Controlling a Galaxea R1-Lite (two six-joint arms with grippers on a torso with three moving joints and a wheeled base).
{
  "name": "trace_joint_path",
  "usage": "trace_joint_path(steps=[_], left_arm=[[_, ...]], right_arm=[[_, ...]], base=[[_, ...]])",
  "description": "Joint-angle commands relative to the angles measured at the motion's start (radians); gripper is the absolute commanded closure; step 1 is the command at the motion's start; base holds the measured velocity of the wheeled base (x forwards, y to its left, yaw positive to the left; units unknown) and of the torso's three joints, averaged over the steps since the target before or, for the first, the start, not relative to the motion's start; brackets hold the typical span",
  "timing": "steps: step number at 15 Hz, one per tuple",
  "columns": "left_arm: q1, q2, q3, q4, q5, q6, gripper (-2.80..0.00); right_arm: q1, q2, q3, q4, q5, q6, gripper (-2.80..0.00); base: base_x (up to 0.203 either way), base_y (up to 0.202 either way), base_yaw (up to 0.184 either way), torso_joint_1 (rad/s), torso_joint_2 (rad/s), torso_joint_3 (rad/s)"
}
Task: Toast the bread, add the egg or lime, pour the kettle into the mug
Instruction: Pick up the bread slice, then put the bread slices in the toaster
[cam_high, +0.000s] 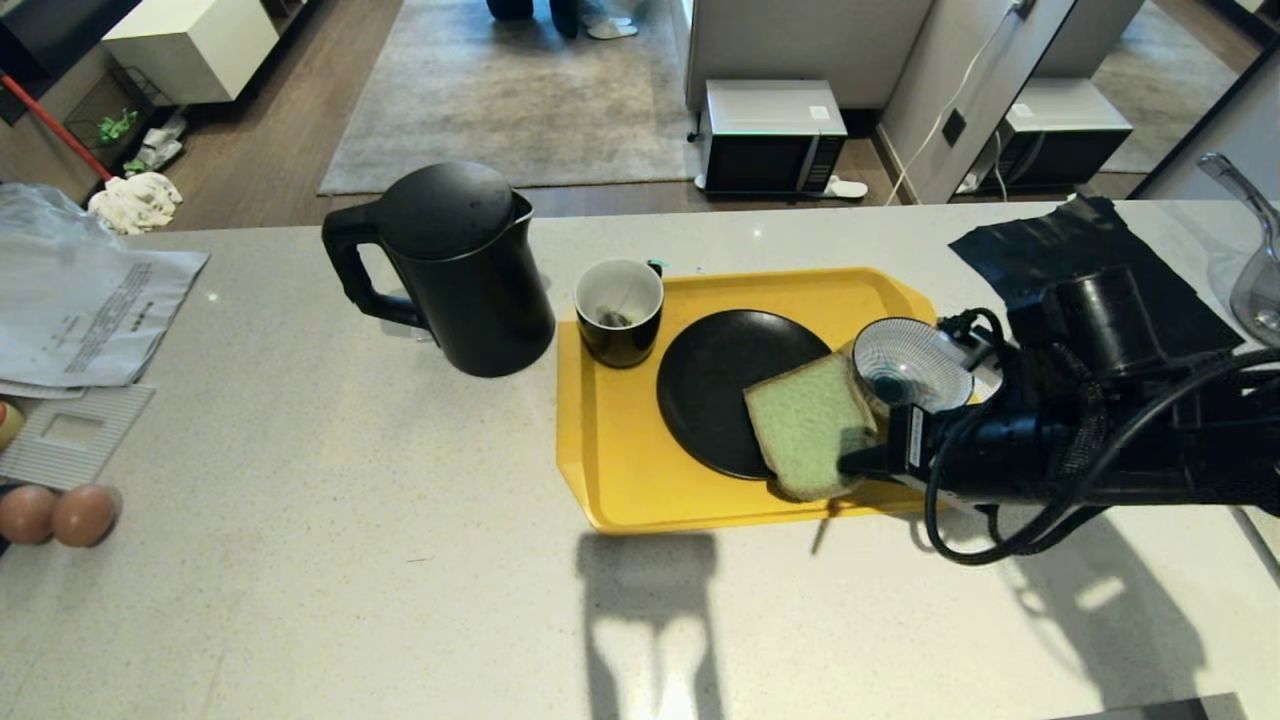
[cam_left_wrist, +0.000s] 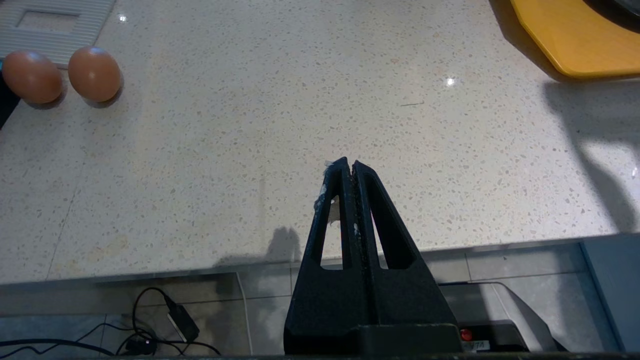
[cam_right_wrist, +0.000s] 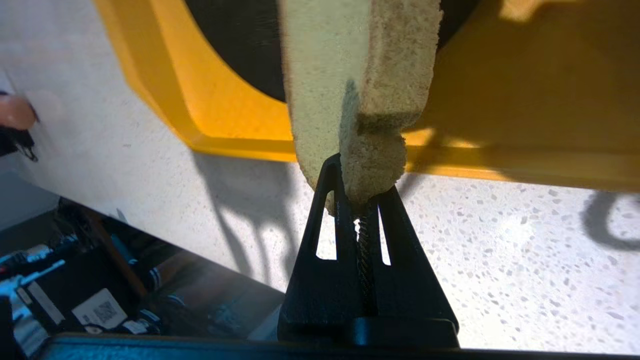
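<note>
Over the tray (cam_high: 620, 480), bread (cam_high: 808, 420) tilted, corner in right pincer (cam_high: 858, 462)

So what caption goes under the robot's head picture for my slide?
Right end effector shut on the green bread at the black plate's edge on the yellow tray, beside the mug and kettle.
</note>
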Motion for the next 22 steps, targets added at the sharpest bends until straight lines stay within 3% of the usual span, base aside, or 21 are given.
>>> trace_joint_path(steps=[1,4,8,12,15,22], left_arm=[[0.000,-0.002,0.017,-0.001,0.000,0.000,0.00],[0.000,-0.002,0.017,-0.001,0.000,0.000,0.00],[0.000,-0.002,0.017,-0.001,0.000,0.000,0.00],[0.000,-0.002,0.017,-0.001,0.000,0.000,0.00],[0.000,-0.002,0.017,-0.001,0.000,0.000,0.00],[0.000,-0.002,0.017,-0.001,0.000,0.000,0.00]], right_arm=[[0.004,-0.111,0.011,0.016,0.003,-0.043,0.00],[0.029,-0.224,0.005,0.114,0.003,-0.110,0.00],[0.094,-0.390,-0.033,0.304,-0.020,-0.141,0.00],[0.055,-0.453,-0.067,0.361,-0.200,-0.152,0.00],[-0.063,-0.441,-0.097,0.362,-0.258,-0.149,0.00],[-0.440,-0.312,-0.313,0.360,-0.247,-0.159,0.00]], base=[[0.000,0.000,0.000,0.000,0.00,0.000],[0.000,0.000,0.000,0.000,0.00,0.000],[0.000,0.000,0.000,0.000,0.00,0.000],[0.000,0.000,0.000,0.000,0.00,0.000],[0.000,0.000,0.000,0.000,0.00,0.000],[0.000,0.000,0.000,0.000,0.00,0.000]])
